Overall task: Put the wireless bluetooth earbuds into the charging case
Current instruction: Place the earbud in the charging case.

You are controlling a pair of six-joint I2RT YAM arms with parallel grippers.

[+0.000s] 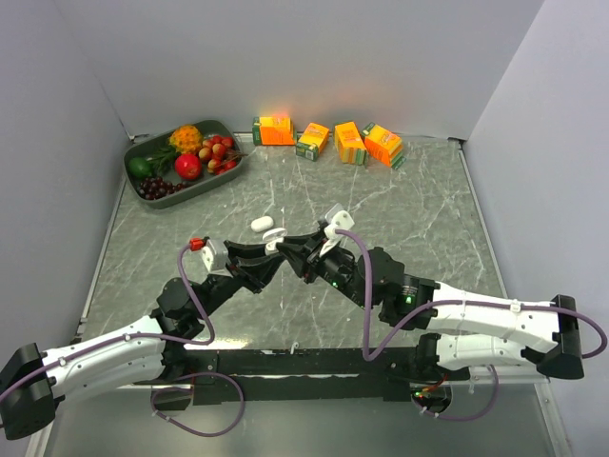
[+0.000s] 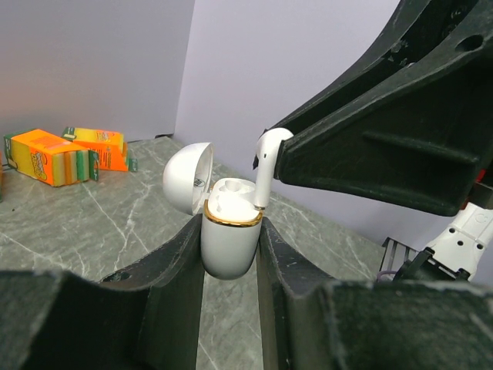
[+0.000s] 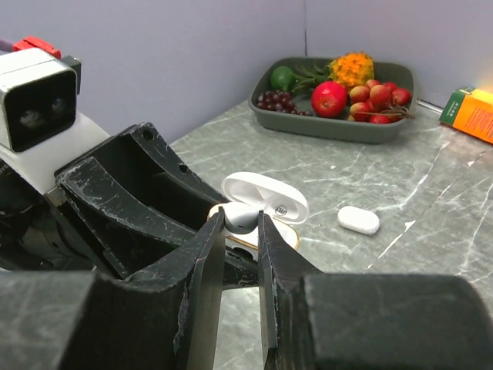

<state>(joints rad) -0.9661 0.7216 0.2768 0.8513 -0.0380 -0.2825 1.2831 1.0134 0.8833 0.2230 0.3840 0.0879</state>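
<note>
On my feed the left gripper (image 2: pixel 229 231) has its jaws clamped narrow on the white charging case (image 2: pixel 227 248), holding it upright above the tabletop (image 1: pixel 419 209). The case's lid (image 2: pixel 187 179) is flipped open and leans back to the left in the left wrist view, and a gold rim runs around the mouth.

The right gripper (image 3: pixel 240 221) comes in from the other side with its jaws pinched on one white earbud (image 2: pixel 266 166), gripping it by the rounded head. The stem hangs straight down and its tip sits at the right edge of the case's mouth. I cannot tell whether it has entered the socket.

From the top camera the two grippers meet nose to nose near the middle of the tabletop. Just beyond them lies a small white oval piece (image 1: pixel 262 223), flat on the marble and apart from both arms; I cannot tell what it is.

At the far left corner sits a green tray (image 1: pixel 130 160) of fruit, and a row of orange sponge packs (image 1: pixel 274 130) stands along the back wall
</note>
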